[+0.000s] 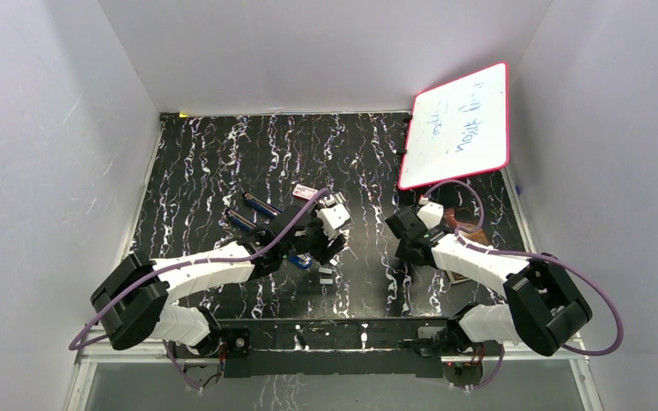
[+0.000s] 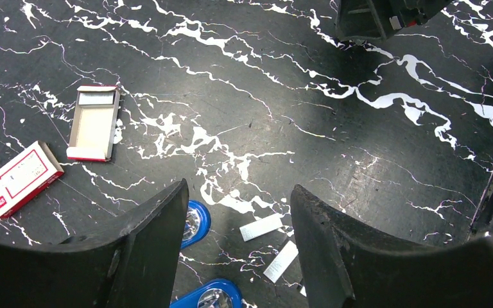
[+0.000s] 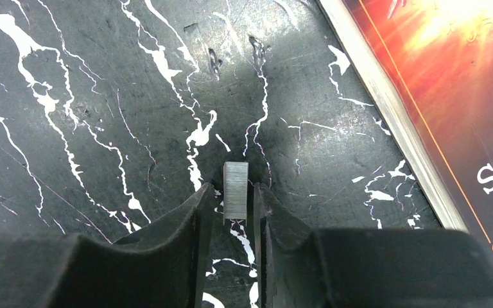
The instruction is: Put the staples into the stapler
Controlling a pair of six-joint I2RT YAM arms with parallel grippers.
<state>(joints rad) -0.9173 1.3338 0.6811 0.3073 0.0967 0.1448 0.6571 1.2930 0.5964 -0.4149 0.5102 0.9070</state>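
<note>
My right gripper [image 3: 234, 192] is low at the table, its jaws a narrow gap apart on either side of a short silvery-grey strip of staples [image 3: 235, 191] that lies between the fingertips. In the top view it [image 1: 400, 244] is right of centre. My left gripper [image 2: 237, 205] is wide open and empty above two more staple strips [image 2: 261, 226]. The blue, chrome-lined ends of the stapler [image 2: 196, 223] lie by its left finger. In the top view the left gripper [image 1: 332, 244] is over the table's middle, with blue stapler parts [image 1: 261, 205] to its left.
An open red-and-white box tray [image 2: 94, 123] and its sleeve [image 2: 18, 178] lie behind the left gripper. A book with a red cover [image 3: 462, 96] lies right of the right gripper. A pink-framed whiteboard [image 1: 458, 124] leans at the back right.
</note>
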